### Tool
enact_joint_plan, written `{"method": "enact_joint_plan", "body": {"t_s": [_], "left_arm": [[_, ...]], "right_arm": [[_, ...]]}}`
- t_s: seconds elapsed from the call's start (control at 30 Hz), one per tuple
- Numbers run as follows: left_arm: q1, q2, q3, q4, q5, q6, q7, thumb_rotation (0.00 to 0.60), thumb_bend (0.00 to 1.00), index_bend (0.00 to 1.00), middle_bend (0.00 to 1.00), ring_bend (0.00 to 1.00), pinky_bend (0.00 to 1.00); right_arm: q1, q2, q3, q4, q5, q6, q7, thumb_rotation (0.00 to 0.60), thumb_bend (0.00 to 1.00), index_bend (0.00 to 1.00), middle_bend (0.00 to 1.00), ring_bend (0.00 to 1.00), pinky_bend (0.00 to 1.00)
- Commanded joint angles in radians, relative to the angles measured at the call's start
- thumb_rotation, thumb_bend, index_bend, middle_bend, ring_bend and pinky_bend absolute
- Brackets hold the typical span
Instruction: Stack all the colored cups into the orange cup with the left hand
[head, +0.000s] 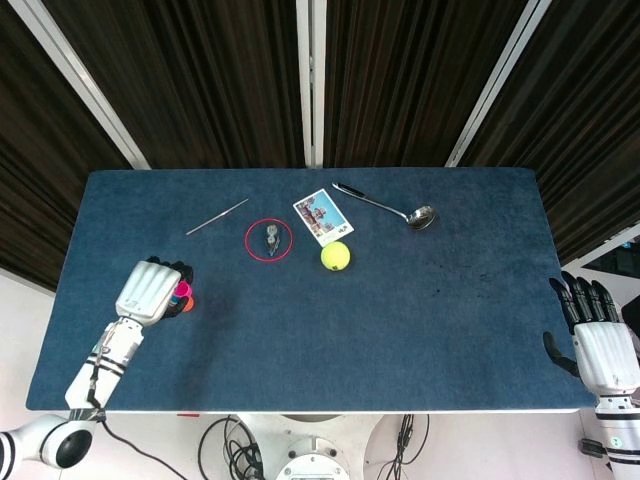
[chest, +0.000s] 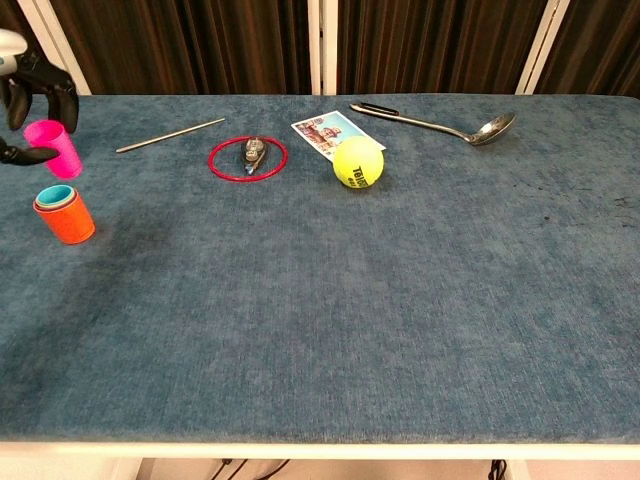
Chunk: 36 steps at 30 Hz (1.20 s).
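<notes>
My left hand (head: 150, 292) holds a pink cup (chest: 55, 147) in the air near the table's left edge. In the chest view only its dark fingers (chest: 42, 88) show at the frame's edge. The pink cup hangs upright just above and slightly behind the orange cup (chest: 64, 221), which stands on the blue cloth with a teal cup (chest: 56, 194) nested inside. In the head view the hand covers most of both cups; a bit of pink (head: 180, 292) and orange (head: 188, 303) peeks out. My right hand (head: 598, 345) stays off the table's right edge, fingers apart and empty.
A yellow tennis ball (chest: 359, 162) lies mid-table beside a picture card (chest: 325, 130). A red ring (chest: 221, 145) encircles a small metal object. A thin metal rod (chest: 170, 135) and a ladle (chest: 455, 127) lie towards the back of the blue table (chest: 380, 320).
</notes>
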Motion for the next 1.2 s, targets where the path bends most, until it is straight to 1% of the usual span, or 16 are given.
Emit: {"method": "enact_joint_plan", "body": {"t_s": [0.03, 0.23, 0.4, 0.6, 0.63, 0.7, 0.8, 0.87, 0.9, 1.0, 1.07, 1.13, 1.2], "left_arm": [[0.015, -0.010, 0.011, 0.031, 0.005, 0.003, -0.022, 0.600, 0.34, 0.51, 0.50, 0.55, 0.44], [0.027, -0.043, 0.007, 0.099, 0.011, -0.001, -0.070, 0.600, 0.34, 0.51, 0.50, 0.55, 0.44], [0.030, -0.060, 0.005, 0.127, 0.016, -0.014, -0.092, 0.600, 0.34, 0.51, 0.50, 0.55, 0.44], [0.030, -0.085, 0.002, 0.166, 0.013, -0.034, -0.106, 0.600, 0.34, 0.49, 0.48, 0.49, 0.44], [0.030, -0.085, 0.003, 0.168, 0.015, -0.035, -0.104, 0.600, 0.34, 0.47, 0.47, 0.47, 0.43], [0.030, -0.080, 0.007, 0.164, 0.007, -0.046, -0.092, 0.600, 0.33, 0.39, 0.42, 0.41, 0.38], [0.030, -0.069, 0.006, 0.145, -0.017, -0.067, -0.088, 0.600, 0.28, 0.22, 0.25, 0.26, 0.26], [0.031, -0.063, 0.005, 0.137, -0.027, -0.069, -0.078, 0.600, 0.27, 0.14, 0.16, 0.18, 0.21], [0.034, -0.059, 0.003, 0.131, -0.030, -0.063, -0.073, 0.600, 0.26, 0.12, 0.14, 0.16, 0.20], [0.052, -0.045, -0.007, 0.108, -0.018, -0.019, -0.085, 0.600, 0.26, 0.08, 0.08, 0.09, 0.16], [0.086, -0.032, -0.012, 0.087, 0.023, 0.055, -0.123, 0.600, 0.25, 0.07, 0.08, 0.06, 0.14], [0.142, -0.021, -0.001, 0.081, 0.100, 0.168, -0.175, 0.600, 0.24, 0.07, 0.08, 0.04, 0.13], [0.201, -0.018, 0.021, 0.102, 0.177, 0.282, -0.218, 0.600, 0.23, 0.07, 0.08, 0.03, 0.12]], "right_arm": [[0.002, -0.002, -0.003, -0.006, -0.005, -0.003, -0.012, 0.600, 0.35, 0.00, 0.00, 0.00, 0.00], [-0.001, 0.004, -0.002, -0.021, -0.006, 0.006, -0.028, 0.600, 0.35, 0.00, 0.00, 0.00, 0.00], [-0.003, 0.004, -0.004, -0.024, -0.007, 0.010, -0.033, 0.600, 0.35, 0.00, 0.00, 0.00, 0.00], [-0.006, 0.002, -0.004, -0.022, -0.003, 0.012, -0.033, 0.600, 0.35, 0.00, 0.00, 0.00, 0.00], [-0.007, 0.003, -0.004, -0.022, -0.001, 0.013, -0.033, 0.600, 0.35, 0.00, 0.00, 0.00, 0.00], [-0.008, 0.005, -0.002, -0.021, 0.003, 0.014, -0.031, 0.600, 0.35, 0.00, 0.00, 0.00, 0.00], [-0.008, 0.006, -0.001, -0.020, 0.003, 0.014, -0.029, 0.600, 0.35, 0.00, 0.00, 0.00, 0.00], [-0.008, 0.005, -0.002, -0.020, 0.000, 0.015, -0.028, 0.600, 0.35, 0.00, 0.00, 0.00, 0.00], [-0.008, 0.004, -0.003, -0.021, -0.002, 0.016, -0.028, 0.600, 0.35, 0.00, 0.00, 0.00, 0.00], [-0.009, 0.004, -0.005, -0.022, -0.006, 0.019, -0.028, 0.600, 0.35, 0.00, 0.00, 0.00, 0.00], [-0.013, 0.004, -0.009, -0.019, -0.013, 0.023, -0.029, 0.600, 0.35, 0.00, 0.00, 0.00, 0.00], [-0.018, 0.003, -0.016, -0.011, -0.019, 0.029, -0.032, 0.600, 0.35, 0.00, 0.00, 0.00, 0.00], [-0.024, 0.000, -0.021, 0.004, -0.023, 0.035, -0.038, 0.600, 0.35, 0.00, 0.00, 0.00, 0.00]]}}
